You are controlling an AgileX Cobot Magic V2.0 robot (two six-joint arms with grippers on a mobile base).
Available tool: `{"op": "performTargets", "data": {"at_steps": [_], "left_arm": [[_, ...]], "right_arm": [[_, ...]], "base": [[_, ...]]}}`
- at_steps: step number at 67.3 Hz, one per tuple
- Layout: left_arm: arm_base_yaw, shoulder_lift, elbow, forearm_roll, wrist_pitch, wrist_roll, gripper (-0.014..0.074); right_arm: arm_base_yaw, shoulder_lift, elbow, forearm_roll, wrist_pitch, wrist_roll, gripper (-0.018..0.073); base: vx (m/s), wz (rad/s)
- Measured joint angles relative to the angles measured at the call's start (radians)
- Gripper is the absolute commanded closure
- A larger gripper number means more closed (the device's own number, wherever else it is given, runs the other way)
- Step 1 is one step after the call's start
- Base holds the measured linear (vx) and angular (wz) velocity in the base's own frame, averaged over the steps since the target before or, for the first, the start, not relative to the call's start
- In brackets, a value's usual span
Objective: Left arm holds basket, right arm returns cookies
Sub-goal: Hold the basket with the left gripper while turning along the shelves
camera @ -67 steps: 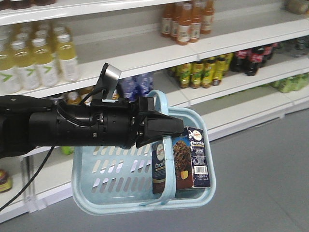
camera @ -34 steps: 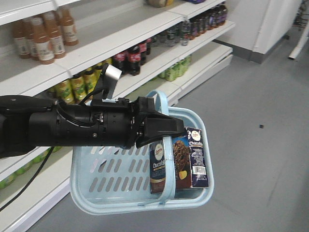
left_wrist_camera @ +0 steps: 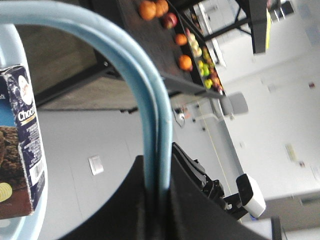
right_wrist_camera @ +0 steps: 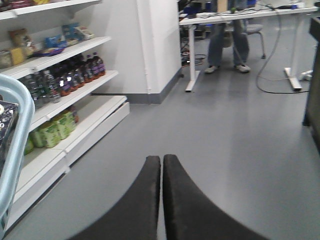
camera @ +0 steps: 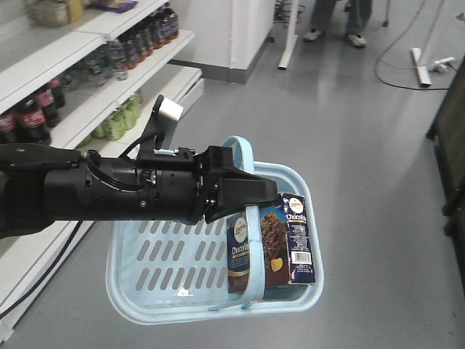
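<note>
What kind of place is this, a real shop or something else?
Probably a mock shop inside a lab or office: shelves of bottled drinks and a blue shopping basket with a cookie box, yet a desk and a person stand close by.

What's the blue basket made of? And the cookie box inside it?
The basket looks like smooth moulded plastic: even light blue, rounded corners, neat slots. The cookies box seems printed cardboard, slightly glossy: flat faces, sharp folded edges, barcode panel.
</note>
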Motion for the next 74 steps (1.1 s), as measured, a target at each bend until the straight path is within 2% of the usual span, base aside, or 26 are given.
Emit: {"op": "performTargets", "data": {"at_steps": [40,74], "left_arm": [[-0.001,0.0,0.0,0.0,0.011,0.0,0.0603],[-0.002,0.0,0.0,0.001,0.015,0.0,0.0603]], "right_arm": [[0.0,0.0,0.0,0.0,0.0,0.0,0.0563],[0.0,0.0,0.0,0.0,0.0,0.0,0.0563]], "base": [[0.17,-0.56],[0.35,-0.02]]}}
